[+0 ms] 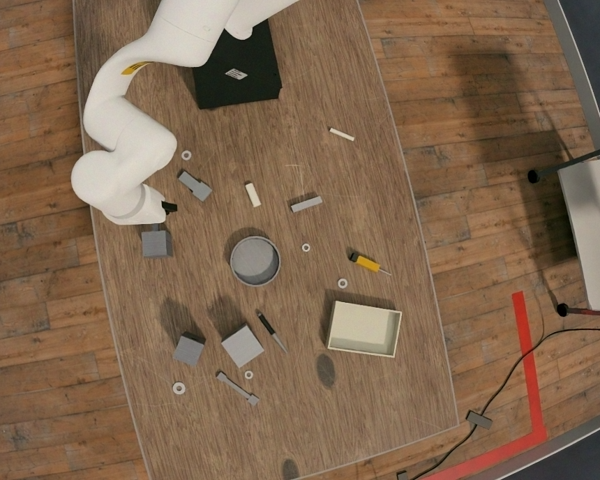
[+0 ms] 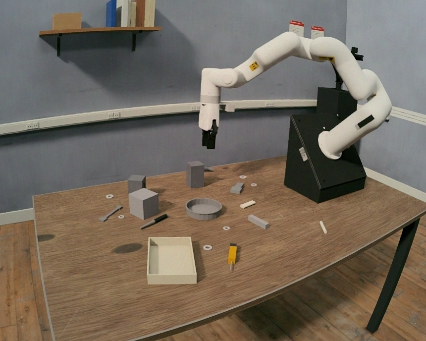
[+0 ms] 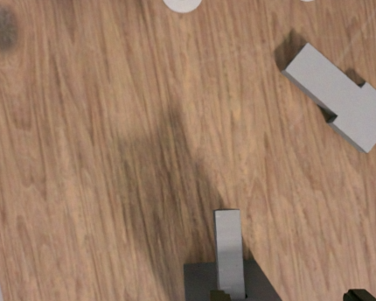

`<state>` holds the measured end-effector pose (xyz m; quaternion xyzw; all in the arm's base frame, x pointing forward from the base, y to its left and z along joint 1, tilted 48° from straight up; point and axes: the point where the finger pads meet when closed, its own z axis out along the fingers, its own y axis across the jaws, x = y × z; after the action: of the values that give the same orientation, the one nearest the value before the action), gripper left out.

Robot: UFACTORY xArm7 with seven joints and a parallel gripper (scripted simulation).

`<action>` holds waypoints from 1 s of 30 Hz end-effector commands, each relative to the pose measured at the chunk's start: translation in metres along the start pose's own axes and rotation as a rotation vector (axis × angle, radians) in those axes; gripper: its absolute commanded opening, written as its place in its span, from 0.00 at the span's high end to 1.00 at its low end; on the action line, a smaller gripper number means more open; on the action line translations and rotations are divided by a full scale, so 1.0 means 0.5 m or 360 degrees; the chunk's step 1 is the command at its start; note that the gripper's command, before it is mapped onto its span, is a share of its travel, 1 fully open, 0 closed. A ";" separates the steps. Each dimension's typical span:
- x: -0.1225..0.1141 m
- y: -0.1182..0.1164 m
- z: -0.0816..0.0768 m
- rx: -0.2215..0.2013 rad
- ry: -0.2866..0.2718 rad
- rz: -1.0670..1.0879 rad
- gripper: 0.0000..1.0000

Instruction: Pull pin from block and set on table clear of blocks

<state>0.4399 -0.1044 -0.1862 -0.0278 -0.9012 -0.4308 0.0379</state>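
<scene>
A tall grey block (image 1: 156,243) (image 2: 195,174) (image 3: 198,282) stands near the table's far left edge. A grey rectangular pin (image 1: 155,227) (image 2: 208,169) (image 3: 228,247) sticks out sideways from its upper part, towards the arm's base. My gripper (image 2: 209,144) (image 3: 289,297) hangs well above the pin and block, pointing straight down. It is partly open and empty. In the wrist view only the two fingertips show at the bottom edge, with the pin beside the left one. Two more grey blocks, one small (image 1: 189,348) (image 2: 136,182) and one larger (image 1: 242,345) (image 2: 143,203), stand farther along the table.
A stepped grey piece (image 1: 195,185) (image 2: 237,188) (image 3: 337,98) lies close by. A round grey dish (image 1: 255,260) (image 2: 203,208), a cream tray (image 1: 365,307) (image 2: 171,279), a marker (image 1: 269,328), a yellow screwdriver (image 1: 365,262), small bars and washers are scattered about. The arm's black base (image 2: 323,161) stands at the back.
</scene>
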 end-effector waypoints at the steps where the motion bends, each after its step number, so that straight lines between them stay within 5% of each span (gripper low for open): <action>1: -0.011 0.003 -0.015 -0.0022 -0.0047 0.0029 0.53; 14: -0.042 0.022 -0.054 -0.0080 -0.0162 0.0098 0.53; 30: -0.057 0.044 -0.042 -0.0126 -0.0180 0.0160 0.53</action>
<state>0.4688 -0.1067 -0.1596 -0.0950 -0.8821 -0.4613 0.0086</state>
